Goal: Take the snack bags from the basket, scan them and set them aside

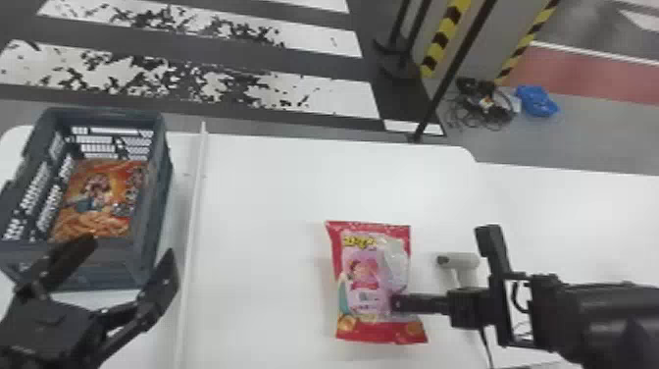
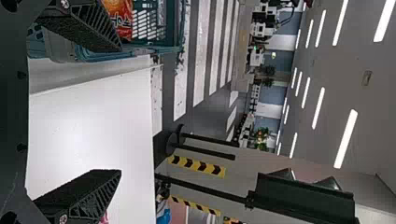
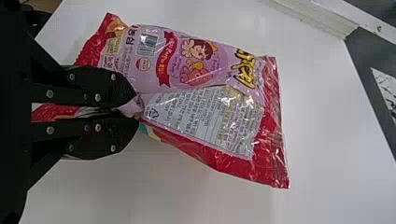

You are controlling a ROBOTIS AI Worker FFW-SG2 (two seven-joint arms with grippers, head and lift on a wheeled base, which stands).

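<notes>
Your right gripper point(image 1: 398, 303) pinches the bag point(image 1: 363, 267), long axis near twelve-to-six, with the scanner point(image 1: 463, 260) at two o'clock from its fingertips, while your left gripper point(image 1: 132, 248) gapes.

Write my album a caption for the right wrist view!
The robot's black right tool pinches a shiny red and pink snack bag.

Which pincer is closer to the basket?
Left. The left pincer is open by the near end of the basket; the right pincer is well off to the right, shut on the red snack bag.
</notes>
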